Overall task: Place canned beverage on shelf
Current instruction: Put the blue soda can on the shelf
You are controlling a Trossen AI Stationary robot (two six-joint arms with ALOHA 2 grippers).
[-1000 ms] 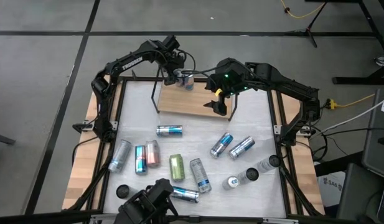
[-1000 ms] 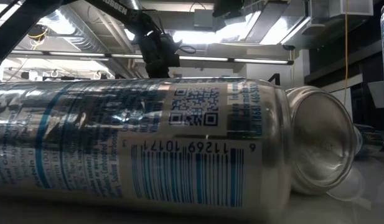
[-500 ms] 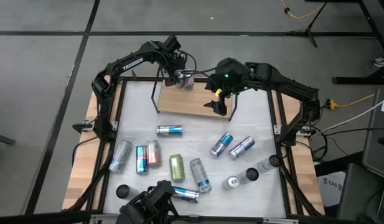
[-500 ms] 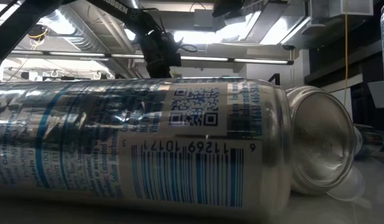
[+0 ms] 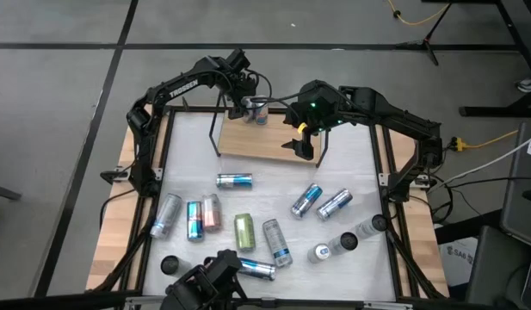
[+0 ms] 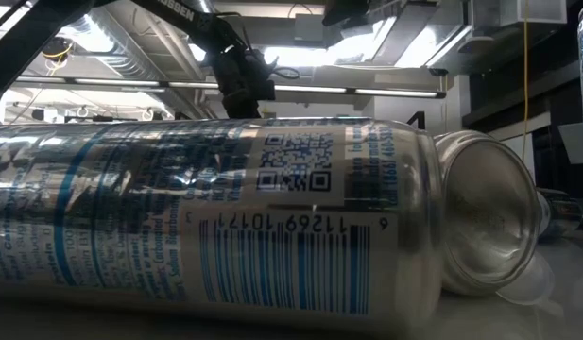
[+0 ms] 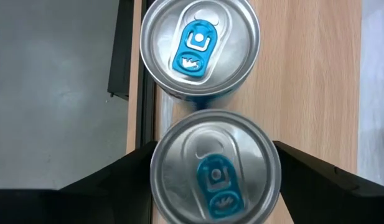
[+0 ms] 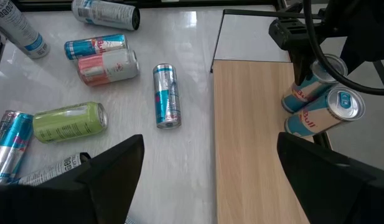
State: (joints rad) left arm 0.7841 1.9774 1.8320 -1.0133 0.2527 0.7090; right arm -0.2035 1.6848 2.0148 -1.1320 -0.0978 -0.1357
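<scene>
The shelf [image 5: 267,142] is a light wooden board with thin black wire end frames at the table's far middle. It also shows in the right wrist view [image 8: 254,137]. Two upright cans stand side by side at its far left end. My left gripper [image 5: 246,105] is above them, part open around one can [image 7: 215,171]. The other can [image 7: 201,46] stands free on its base right beside it. My right gripper [image 5: 305,142] hangs open and empty over the shelf's right end. My left gripper has the can loosely between its two fingers, one on each side of the upper wall [image 7: 158,180], just below the top rim. The fingers come from above, pointing down. The can stands upright, its base at the board's far edge [image 8: 292,102], next to the other can.
Several cans lie on the white table nearer than the shelf, among them a blue-and-silver one [image 5: 234,180], a green one [image 5: 245,231] and a pink one [image 5: 212,211]. Two stand upright at the near right [image 5: 334,248]. A lying can [image 6: 206,217] fills the low view.
</scene>
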